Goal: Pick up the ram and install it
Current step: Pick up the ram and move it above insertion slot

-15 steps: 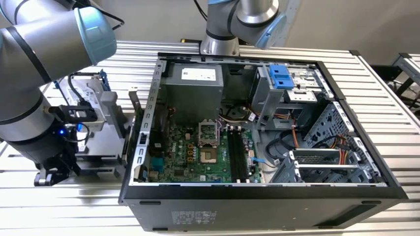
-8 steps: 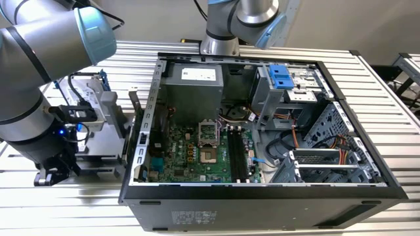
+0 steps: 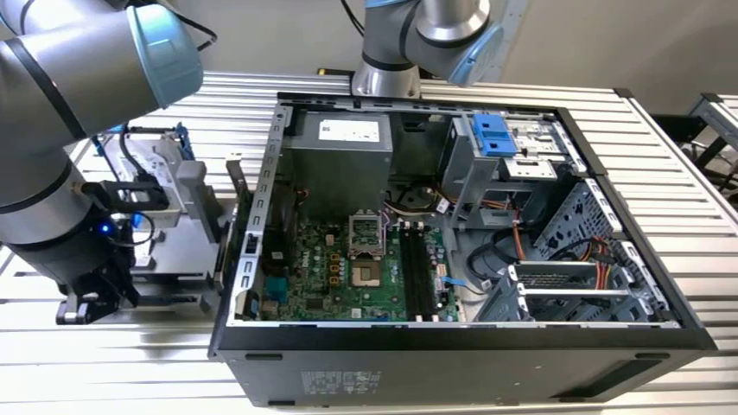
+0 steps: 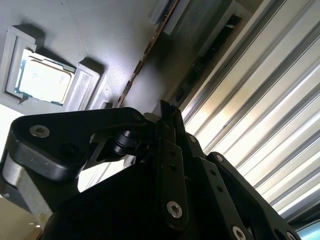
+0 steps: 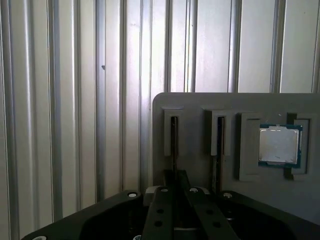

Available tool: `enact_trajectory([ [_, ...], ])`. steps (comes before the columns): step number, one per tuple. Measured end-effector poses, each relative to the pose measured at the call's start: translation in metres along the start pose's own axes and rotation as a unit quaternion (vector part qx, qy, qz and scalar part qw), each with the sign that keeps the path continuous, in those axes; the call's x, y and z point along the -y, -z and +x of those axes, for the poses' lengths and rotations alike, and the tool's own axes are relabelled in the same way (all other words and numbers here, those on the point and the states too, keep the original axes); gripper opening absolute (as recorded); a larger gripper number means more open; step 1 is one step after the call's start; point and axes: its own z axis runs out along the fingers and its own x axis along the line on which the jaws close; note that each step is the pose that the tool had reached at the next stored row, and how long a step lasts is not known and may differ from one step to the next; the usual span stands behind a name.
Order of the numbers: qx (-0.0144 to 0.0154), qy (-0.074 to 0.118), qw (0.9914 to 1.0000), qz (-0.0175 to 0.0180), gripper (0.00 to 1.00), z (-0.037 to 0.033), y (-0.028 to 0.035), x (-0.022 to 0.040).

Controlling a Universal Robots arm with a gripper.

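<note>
1. In the exterior view we see an open computer case [image 3: 461,354] lying on a ribbed metal bench [image 3: 127,372]. Its green motherboard [image 3: 328,277] faces up, with long black memory slots [image 3: 417,268] beside it.
2. The robot arm [image 3: 64,138] reaches down towards the bench at the exterior view's left, outside the case and next to a grey parts holder [image 3: 173,194].
3. In the first wrist view the holder [image 5: 200,102] has two narrow upright slots and a seated processor chip [image 5: 280,145].
4. The ram [image 5: 173,135] stands edge-on in the slot farther from the chip and shows as a thin dark line. The other slot [image 5: 220,140] shows a similar line.
5. The tool [image 5: 176,175] sits right at the near end of the ram. We cannot tell whether it is together or clamped on the ram.
6. In the second wrist view the tool [image 4: 167,107] points towards the holder, and the chip [image 4: 42,80] lies off to one side.
</note>
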Motion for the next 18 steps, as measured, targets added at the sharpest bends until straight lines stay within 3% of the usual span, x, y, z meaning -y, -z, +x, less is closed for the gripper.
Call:
enact_trajectory([
  [11, 0.0000, 0.000, 1.00000, 0.0000, 0.00, -0.0003, 0.0135, -0.0003],
  [18, 0.0000, 0.000, 1.00000, 0.0000, 0.00, -0.0007, 0.0266, -0.0005],
])
